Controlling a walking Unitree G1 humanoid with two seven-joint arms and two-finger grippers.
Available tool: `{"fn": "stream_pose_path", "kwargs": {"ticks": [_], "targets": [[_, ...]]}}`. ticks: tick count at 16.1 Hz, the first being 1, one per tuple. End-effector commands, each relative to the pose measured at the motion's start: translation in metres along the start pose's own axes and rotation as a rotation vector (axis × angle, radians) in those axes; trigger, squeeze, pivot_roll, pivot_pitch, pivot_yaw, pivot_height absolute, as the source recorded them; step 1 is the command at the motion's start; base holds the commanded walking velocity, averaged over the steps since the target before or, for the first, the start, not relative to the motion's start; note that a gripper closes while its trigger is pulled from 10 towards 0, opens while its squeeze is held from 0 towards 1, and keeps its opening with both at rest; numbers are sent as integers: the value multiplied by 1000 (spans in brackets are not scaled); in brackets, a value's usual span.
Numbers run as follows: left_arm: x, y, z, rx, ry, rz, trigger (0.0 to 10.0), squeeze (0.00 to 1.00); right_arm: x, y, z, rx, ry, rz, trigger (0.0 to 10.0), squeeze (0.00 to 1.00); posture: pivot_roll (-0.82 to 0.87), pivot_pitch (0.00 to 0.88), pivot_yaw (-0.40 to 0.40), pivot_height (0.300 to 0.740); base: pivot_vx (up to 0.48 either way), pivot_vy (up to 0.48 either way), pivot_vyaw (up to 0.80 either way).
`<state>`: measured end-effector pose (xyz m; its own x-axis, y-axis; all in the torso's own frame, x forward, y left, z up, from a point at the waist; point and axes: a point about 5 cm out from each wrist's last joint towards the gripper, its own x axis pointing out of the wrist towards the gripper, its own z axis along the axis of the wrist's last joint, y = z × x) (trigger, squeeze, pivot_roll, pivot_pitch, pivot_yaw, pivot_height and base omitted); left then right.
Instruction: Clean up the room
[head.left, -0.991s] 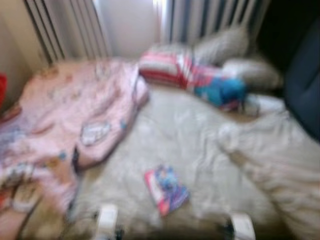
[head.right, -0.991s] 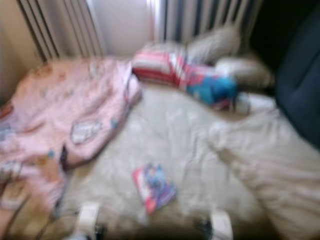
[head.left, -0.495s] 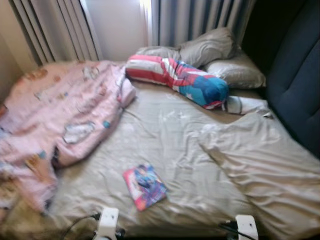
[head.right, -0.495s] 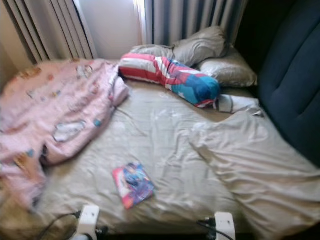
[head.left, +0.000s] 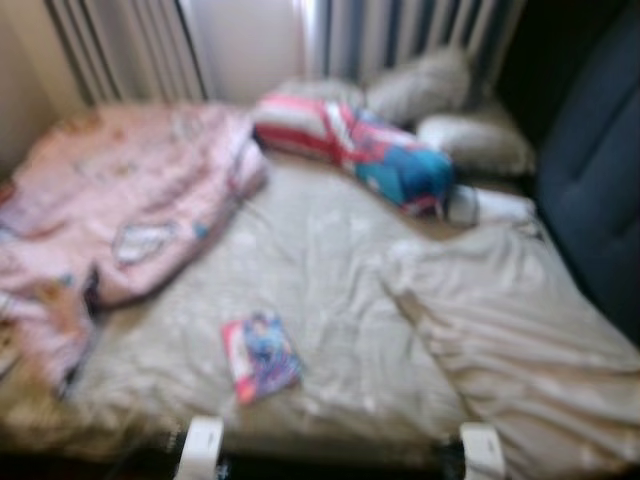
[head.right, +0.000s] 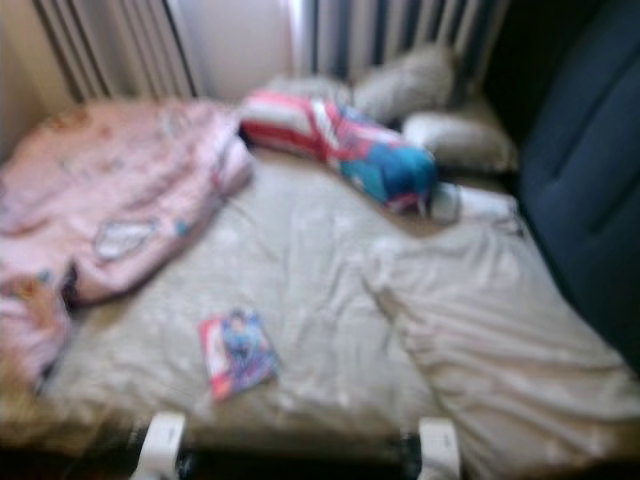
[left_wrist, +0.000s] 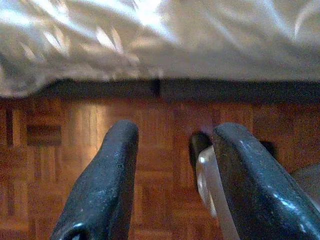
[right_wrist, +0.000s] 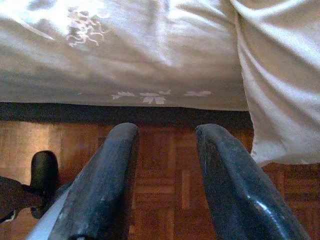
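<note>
Right now a book (head.left: 259, 355) lies on the bed (head.left: 340, 270), towards its near side, beside the pink blanket (head.left: 120, 200). Both grippers (left_wrist: 170, 175) (right_wrist: 165, 175) hang by the bed's edge, jaws apart, holding nothing.

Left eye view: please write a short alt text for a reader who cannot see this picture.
Blurred view down onto an unmade bed with a small colourful book lying towards its near side. A pink blanket is bunched on the left, a striped red and blue roll and grey pillows lie at the far end.
</note>
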<state>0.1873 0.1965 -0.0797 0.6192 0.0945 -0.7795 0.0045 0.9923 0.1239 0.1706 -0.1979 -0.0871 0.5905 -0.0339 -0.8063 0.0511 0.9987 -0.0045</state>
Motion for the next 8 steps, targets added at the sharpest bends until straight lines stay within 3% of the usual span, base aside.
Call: {"fn": "stream_pose_path", "kwargs": {"ticks": [1, 7, 8], "targets": [[1, -4, 2, 7, -5, -12, 10000, 0, -1, -5, -2, 7, 6, -14, 10000, 0, 29, 55, -33, 740, 0, -289, 0], [1, -6, 5, 12, -11, -14, 10000, 0, -1, -9, 0, 11, 3, -21, 10000, 0, 27, 62, -31, 740, 0, -286, 0], [1, -6, 5, 12, -11, -13, 10000, 0, -1, -10, 0, 12, 3, -21, 10000, 0, 27, 62, -30, 740, 0, 0, 0]]}}
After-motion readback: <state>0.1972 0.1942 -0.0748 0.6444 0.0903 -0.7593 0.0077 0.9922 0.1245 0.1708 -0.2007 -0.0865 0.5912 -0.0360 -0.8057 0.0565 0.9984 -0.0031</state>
